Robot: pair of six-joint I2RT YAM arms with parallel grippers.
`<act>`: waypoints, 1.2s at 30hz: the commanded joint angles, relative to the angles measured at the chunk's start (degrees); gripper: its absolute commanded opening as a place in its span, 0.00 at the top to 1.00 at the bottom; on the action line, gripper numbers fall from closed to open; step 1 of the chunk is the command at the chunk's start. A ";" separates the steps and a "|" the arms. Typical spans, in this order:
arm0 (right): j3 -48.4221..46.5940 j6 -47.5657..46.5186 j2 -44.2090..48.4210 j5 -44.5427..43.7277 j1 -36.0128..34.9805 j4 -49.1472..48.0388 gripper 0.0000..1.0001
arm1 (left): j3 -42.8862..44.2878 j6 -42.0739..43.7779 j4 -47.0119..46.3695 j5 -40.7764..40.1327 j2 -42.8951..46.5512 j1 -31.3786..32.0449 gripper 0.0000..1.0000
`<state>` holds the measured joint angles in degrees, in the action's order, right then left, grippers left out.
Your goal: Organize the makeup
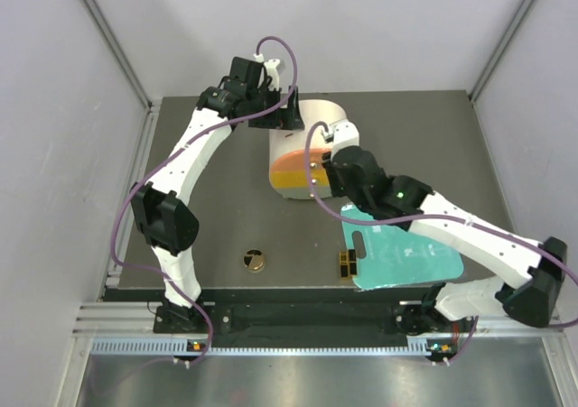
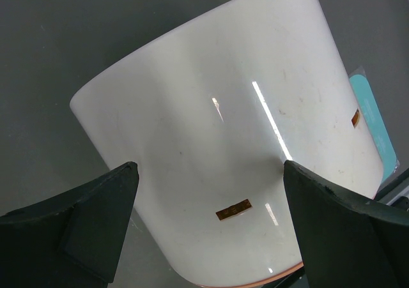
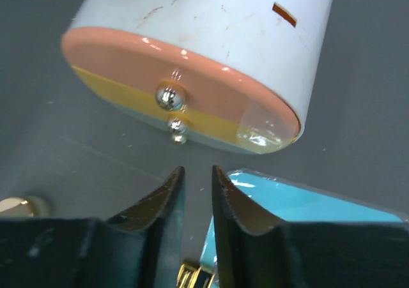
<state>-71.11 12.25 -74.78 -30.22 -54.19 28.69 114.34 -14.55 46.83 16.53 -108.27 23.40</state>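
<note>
Left gripper (image 2: 209, 166) spread wide, fingers flanking the cream box (image 2: 211, 103), clamping nothing. Right gripper (image 3: 197, 170) barely apart, nothing between, nosed toward the box's knob (image 3: 170, 98). The makeup lies back toward me on the table. That's the compact (image 1: 254, 260) and the black-and-gold piece (image 1: 346, 263) — long axis near-to-far, just beside the teal board (image 1: 406, 258). Right arm's nearer that piece, I'd say.

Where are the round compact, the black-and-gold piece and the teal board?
round compact (image 1: 255, 261): top view, centre of its lid.
black-and-gold piece (image 1: 345, 264): top view, its middle.
teal board (image 1: 408, 259): top view, bare face beside its handle hole.
</note>
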 commanded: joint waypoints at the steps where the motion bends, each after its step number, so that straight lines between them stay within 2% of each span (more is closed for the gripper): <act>1: 2.11 6.55 5.08 8.75 0.32 1.20 0.71 | 1.06 2.33 3.36 -2.39 -1.07 0.33 0.01; 2: 2.81 9.26 5.26 11.99 0.40 1.11 0.66 | 0.97 2.42 3.44 -2.47 -1.15 0.42 0.01; 4: 4.04 13.56 5.09 19.00 1.54 -0.47 0.61 | 0.79 2.50 3.53 -2.38 -1.24 0.33 0.01; 8: 6.60 17.10 3.07 22.66 2.25 -2.32 0.56 | 0.97 2.50 3.53 -2.21 -1.51 0.42 0.01; 17: 8.53 13.68 -0.71 15.81 2.25 -5.83 0.54 | 0.97 2.85 3.88 -1.77 -1.51 0.33 0.01; 26: 6.25 8.93 -7.82 10.97 2.95 -9.61 0.48 | 0.62 3.30 4.24 -2.30 -1.86 0.42 0.01; 36: 1.86 2.96 -12.40 5.26 4.09 -12.69 0.47 | 0.62 3.82 4.94 -2.82 -2.21 0.33 0.01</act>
<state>-64.34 19.35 -86.59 -20.47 -51.33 20.60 114.37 -13.32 46.81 16.56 -108.27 23.40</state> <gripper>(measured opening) 0.528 0.991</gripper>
